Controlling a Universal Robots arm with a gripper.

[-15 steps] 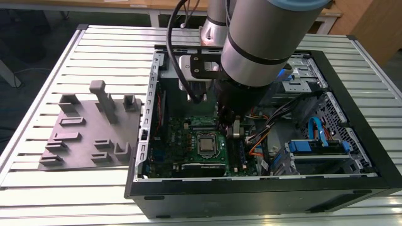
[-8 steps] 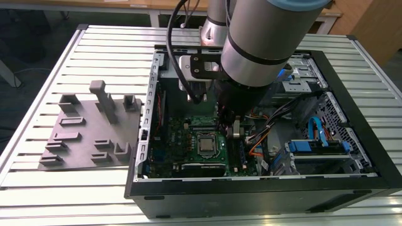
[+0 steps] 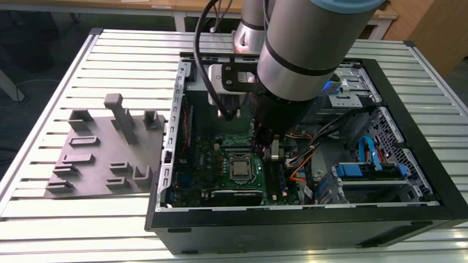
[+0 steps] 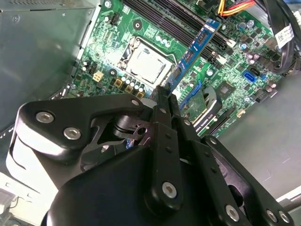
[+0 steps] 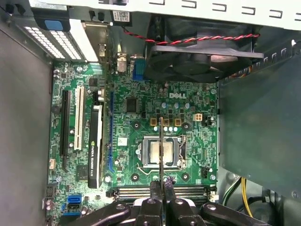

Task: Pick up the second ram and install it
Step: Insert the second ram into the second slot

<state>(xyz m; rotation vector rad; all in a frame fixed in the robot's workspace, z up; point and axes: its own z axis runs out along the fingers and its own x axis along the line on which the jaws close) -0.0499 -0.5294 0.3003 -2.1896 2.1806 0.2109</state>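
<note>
The gripper [image 4: 165, 96] pinches the second ram [image 4: 195, 49] over the motherboard [image 4: 235, 61]. The second wrist view shows it broadside. The first wrist view shows it edge-on across the processor [image 5: 151, 153]. In the exterior view, the fixture plate [image 3: 95, 159] lies at nine o'clock of the computer case [image 3: 292, 224].

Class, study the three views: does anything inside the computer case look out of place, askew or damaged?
Nothing looks damaged or spilled. The one part out of place is the second ram, clamped in the gripper above the motherboard rather than seated in a slot.
</note>
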